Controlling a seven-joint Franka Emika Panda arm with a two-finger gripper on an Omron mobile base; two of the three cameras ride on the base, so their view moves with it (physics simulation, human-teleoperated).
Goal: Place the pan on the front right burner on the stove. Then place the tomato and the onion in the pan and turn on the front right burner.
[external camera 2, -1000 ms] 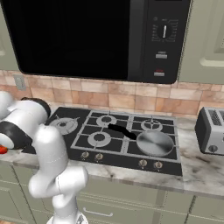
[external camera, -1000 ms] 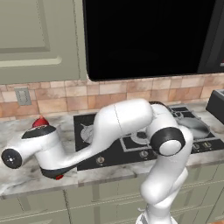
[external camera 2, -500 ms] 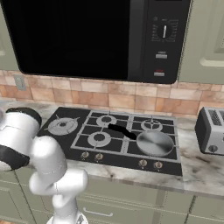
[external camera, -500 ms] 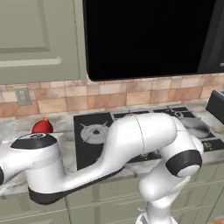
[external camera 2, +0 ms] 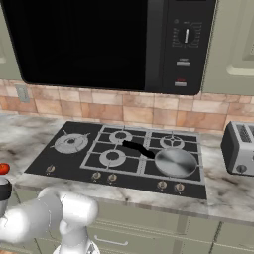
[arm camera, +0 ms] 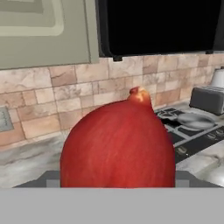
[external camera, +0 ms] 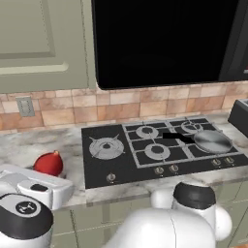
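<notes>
The shiny pan (external camera: 212, 141) (external camera 2: 174, 161) rests on the front right burner of the black stove (external camera: 118, 162) (external camera 2: 74, 161), covering that burner, black handle pointing back-left. Held in my gripper left of the stove is the red onion (external camera: 48, 163) (external camera 2: 3, 168). My gripper (external camera: 46, 177) is low. In the hand view the onion (arm camera: 118, 144) looms right in front of my gripper (arm camera: 116, 181), whose jaws are clamped on either side of it. The tomato shows on the counter at the left edge of the right base view.
Small silver knobs (external camera: 223, 161) line the stove's front edge. A toaster (external camera 2: 238, 149) stands on the counter to the right. A dark microwave (external camera 2: 99, 44) hangs over the stove, with a tiled wall and an outlet (external camera: 25, 106) behind the counter.
The arm has swung down and left, carrying the held onion toward the front of the counter. The pan has stayed put.
</notes>
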